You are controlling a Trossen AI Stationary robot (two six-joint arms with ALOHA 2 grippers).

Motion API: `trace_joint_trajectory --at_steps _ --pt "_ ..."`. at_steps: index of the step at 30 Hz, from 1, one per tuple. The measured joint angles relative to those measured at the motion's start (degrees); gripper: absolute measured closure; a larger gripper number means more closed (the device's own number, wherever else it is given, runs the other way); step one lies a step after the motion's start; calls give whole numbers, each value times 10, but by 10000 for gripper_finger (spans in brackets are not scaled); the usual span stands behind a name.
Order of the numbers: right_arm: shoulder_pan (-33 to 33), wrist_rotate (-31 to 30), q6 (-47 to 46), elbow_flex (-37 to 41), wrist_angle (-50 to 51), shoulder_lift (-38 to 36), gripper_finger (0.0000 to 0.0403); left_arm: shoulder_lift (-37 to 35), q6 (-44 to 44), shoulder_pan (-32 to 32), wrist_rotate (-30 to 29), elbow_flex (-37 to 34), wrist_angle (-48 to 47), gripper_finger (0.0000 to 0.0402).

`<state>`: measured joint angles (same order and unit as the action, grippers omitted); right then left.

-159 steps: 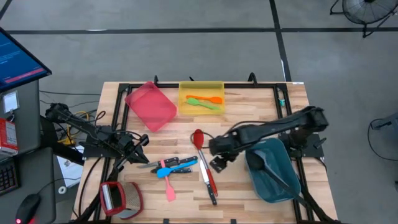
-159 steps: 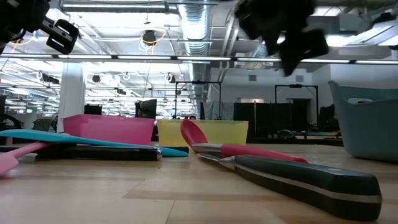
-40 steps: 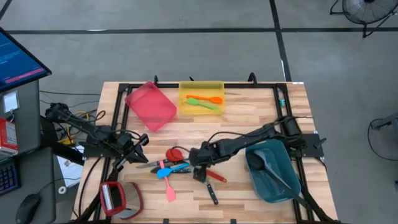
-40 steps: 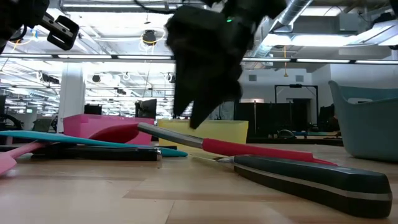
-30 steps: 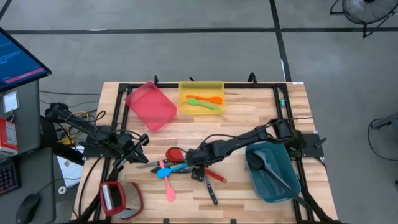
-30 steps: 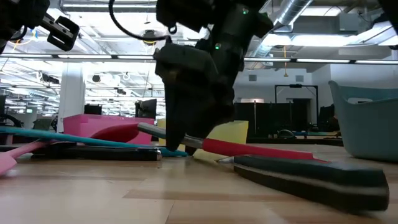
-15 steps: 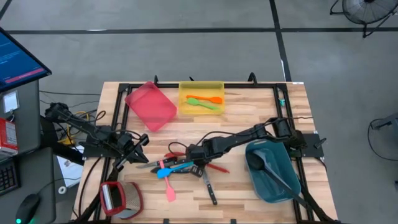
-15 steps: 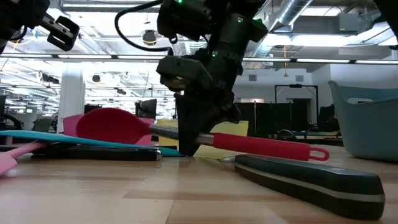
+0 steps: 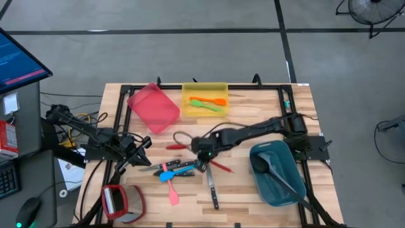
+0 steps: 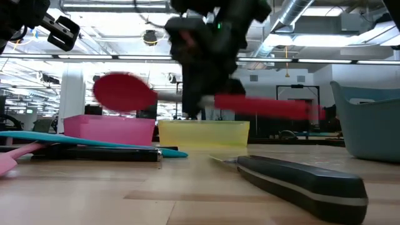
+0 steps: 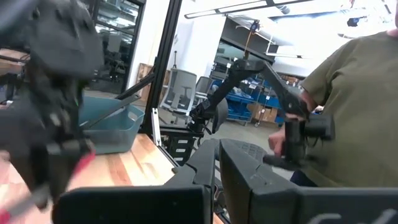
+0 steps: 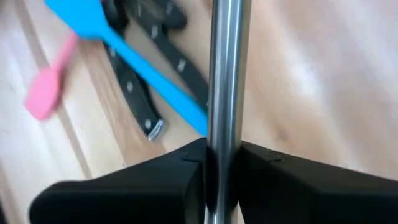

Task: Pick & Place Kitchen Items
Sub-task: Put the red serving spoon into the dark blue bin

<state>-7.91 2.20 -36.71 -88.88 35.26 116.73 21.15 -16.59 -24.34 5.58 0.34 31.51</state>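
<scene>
Your red spoon [image 10: 206,100] is off the bench [image 9: 253,196], held level in the air near the centre; in the low view its bowl shows left of the dark arm and its red handle to the right. The right tool [image 9: 204,154] is clamped on the spoon's steel shank [image 12: 222,93], which runs straight between its two fingers [image 12: 155,180] in the right wrist view.

Just below the spoon, toward 7 o'clock from the right tool, you have a cluster lying on the bench: a blue spatula [image 9: 172,173] across three black-handled knives [image 9: 180,166], with a pink spatula [image 9: 173,194] at 6 o'clock from the blue one. Another knife [image 9: 213,193] lies apart from the cluster, at 5 o'clock from the right tool, its black handle pointing to the near edge.

At 12 o'clock on the bench the yellow bin [image 9: 204,100] holds an orange spatula [image 9: 209,101] and a green one [image 9: 212,107]. The pink bin [image 9: 153,107] sits tilted at 11 o'clock. The teal bin [image 9: 278,174] at 4 o'clock holds a dark spoon [image 9: 269,170].

Your left tool [image 9: 140,145] hangs over the bench's 9 o'clock edge, fingers together and holding nothing. In the left wrist view a person in an olive shirt [image 11: 348,118] is beyond the bench.
</scene>
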Motion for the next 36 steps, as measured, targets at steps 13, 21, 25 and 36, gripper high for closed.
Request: trace_joint_trajectory --at_steps 13,21,25,36 --pt "-1 35 -96 -1 288 -214 362 0 0 0 0 0 3 394" --pt "-55 38 -258 -1 446 -307 362 0 0 0 1 0 4 394" --pt "-97 35 -368 19 482 -349 362 0 0 0 2 0 6 394" --pt "-252 39 -728 127 514 -453 362 0 0 0 2 0 8 394"
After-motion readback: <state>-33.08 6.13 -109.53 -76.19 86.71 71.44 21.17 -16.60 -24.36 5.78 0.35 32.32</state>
